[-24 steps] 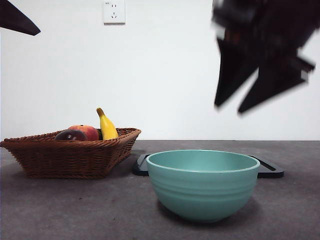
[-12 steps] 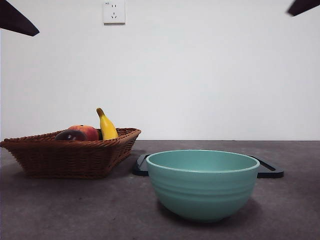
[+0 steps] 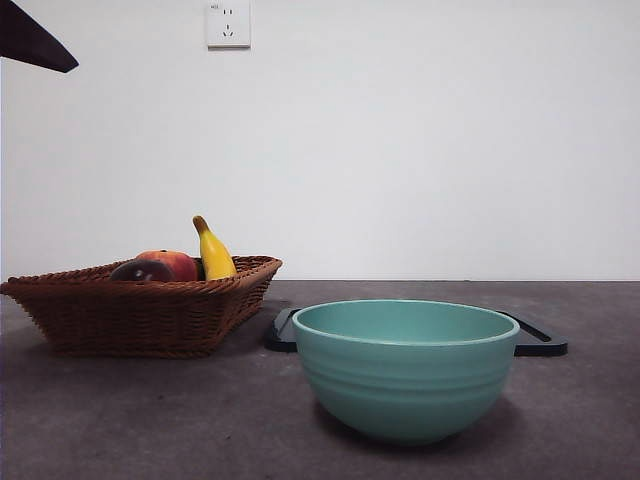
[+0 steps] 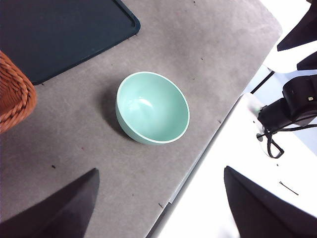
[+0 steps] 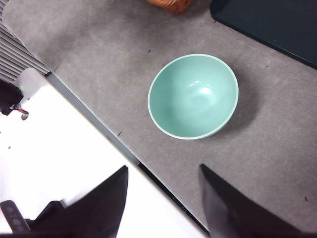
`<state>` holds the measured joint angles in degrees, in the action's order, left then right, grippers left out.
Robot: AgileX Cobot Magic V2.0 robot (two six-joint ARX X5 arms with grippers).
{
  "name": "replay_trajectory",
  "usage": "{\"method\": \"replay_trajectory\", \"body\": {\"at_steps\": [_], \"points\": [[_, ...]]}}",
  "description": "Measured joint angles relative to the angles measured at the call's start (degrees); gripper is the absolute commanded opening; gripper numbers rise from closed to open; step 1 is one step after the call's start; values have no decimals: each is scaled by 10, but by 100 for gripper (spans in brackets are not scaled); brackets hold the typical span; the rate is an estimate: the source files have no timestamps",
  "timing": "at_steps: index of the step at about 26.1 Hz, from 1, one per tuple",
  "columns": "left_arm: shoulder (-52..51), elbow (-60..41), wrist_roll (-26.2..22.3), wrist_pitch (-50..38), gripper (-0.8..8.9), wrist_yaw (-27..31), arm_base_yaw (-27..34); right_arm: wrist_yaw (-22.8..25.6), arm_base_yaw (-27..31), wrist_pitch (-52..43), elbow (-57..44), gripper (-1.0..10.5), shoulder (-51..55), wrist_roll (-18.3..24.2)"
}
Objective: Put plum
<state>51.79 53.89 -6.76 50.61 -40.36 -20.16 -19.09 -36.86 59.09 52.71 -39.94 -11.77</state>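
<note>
The plum (image 3: 140, 270) is dark purple and lies in the wicker basket (image 3: 140, 315) at the left, beside a red-orange fruit (image 3: 176, 263) and a banana (image 3: 214, 252). Only the front view shows the plum. My left gripper (image 4: 161, 210) hangs open high above the table's near edge, well away from the basket edge (image 4: 12, 91), with nothing between its jaws. My right gripper (image 5: 163, 208) is also open and empty, high over the table's edge close to the teal bowl (image 5: 193, 96). In the front view a black arm tip (image 3: 30, 40) shows at the top left corner.
The teal bowl (image 3: 405, 365) stands empty at the front centre of the grey table. A black tray (image 3: 540, 340) lies flat behind it, to the right of the basket. A basket corner (image 5: 171, 4) shows in the right wrist view.
The arm that filled the front view's upper right has drawn back up and out of that view. The basket, fruit and bowl have not moved.
</note>
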Motion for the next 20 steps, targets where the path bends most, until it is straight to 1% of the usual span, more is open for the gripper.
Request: {"method": "replay_trajectory", "body": {"at_steps": [7, 8, 9, 10, 12, 13, 20], "points": [[0, 0, 0, 0, 392, 0, 0, 0, 0, 0, 0, 225, 0, 0], [0, 0, 0, 0, 345, 0, 0, 0, 0, 0, 0, 217, 0, 0], [0, 0, 0, 0, 278, 0, 0, 0, 0, 0, 0, 195, 0, 0], [0, 0, 0, 0, 205, 0, 0, 0, 0, 0, 0, 157, 0, 0], [0, 0, 0, 0, 31, 0, 0, 0, 0, 0, 0, 29, 0, 0], [0, 0, 0, 0, 3, 0, 0, 0, 0, 0, 0, 3, 0, 0], [0, 0, 0, 0, 10, 0, 0, 0, 0, -2, 0, 5, 0, 0]]}}
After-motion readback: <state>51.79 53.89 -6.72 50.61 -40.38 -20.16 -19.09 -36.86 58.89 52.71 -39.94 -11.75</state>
